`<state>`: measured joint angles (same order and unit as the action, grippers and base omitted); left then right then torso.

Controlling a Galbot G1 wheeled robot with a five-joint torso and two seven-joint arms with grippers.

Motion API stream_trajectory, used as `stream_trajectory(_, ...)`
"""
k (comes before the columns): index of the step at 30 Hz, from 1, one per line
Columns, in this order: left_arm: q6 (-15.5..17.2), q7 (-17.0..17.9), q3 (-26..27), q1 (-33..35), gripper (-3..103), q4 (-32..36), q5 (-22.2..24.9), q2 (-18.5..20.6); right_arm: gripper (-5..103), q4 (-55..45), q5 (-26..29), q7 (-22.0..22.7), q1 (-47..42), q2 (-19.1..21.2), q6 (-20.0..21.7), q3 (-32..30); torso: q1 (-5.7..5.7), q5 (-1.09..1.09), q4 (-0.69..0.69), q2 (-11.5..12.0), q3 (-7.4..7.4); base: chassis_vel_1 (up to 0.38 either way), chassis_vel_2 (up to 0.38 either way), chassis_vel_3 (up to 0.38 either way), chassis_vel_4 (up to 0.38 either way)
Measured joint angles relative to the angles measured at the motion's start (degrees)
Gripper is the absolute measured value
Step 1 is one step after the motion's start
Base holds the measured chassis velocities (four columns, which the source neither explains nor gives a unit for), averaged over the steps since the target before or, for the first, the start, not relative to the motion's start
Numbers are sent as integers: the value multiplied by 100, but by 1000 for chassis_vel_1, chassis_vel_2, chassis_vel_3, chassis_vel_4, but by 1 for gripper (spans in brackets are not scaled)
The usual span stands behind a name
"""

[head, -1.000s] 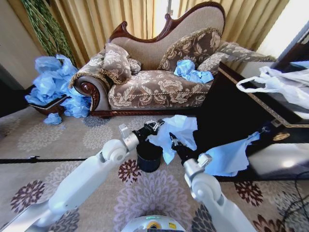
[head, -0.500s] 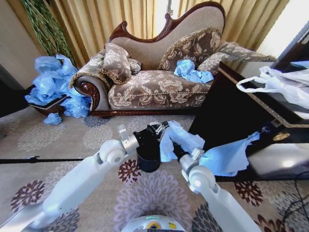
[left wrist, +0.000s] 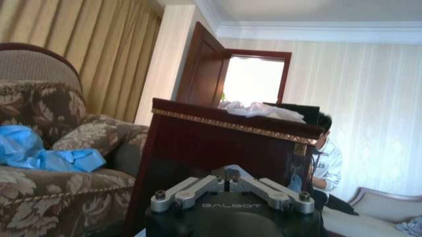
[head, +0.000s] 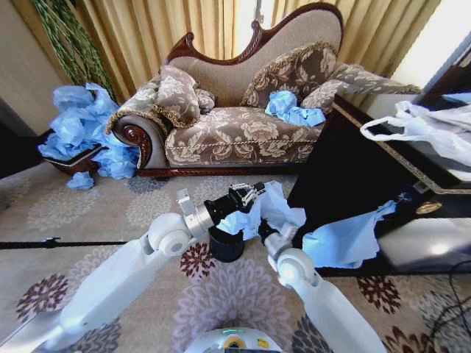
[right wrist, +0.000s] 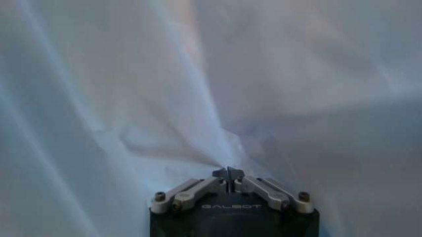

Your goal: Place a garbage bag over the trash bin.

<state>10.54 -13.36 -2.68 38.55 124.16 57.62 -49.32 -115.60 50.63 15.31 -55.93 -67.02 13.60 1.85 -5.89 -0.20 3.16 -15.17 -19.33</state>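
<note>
We see the left gripper (head: 246, 195) pinched shut on one edge of the garbage bag (head: 272, 209), just above the trash bin (head: 226, 243) standing on the carpet (head: 110, 213). The right gripper (right wrist: 228, 174) has its fingers closed on a fold of the same blue film, on the bin's right side near the dark cabinet (head: 346, 173). The bag hangs bunched between both grippers, over the bin's far rim.
</note>
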Motion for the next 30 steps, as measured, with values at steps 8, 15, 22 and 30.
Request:
stream_trajectory(8,-77,-150,-59,0,0,-92,112,-67,0,305,-389,-396,172,-263,-122,110,0,0,1,0,0,0,0,0,0)
stream_trajectory(15,-85,-161,-63,157,0,-65,302,-225,0,797,-509,-517,428,-498,-161,275,0,0,1,0,0,0,0,0,0)
stream_trajectory(22,-171,8,287,786,0,-240,778,-604,0,1856,-983,-729,846,-901,-312,336,0,0,0,0,0,0,0,0,0)
stream_trajectory(30,-144,207,480,1268,0,17,1004,-856,0,2349,-1205,-846,967,-1176,-422,314,0,0,1,0,0,0,0,0,0)
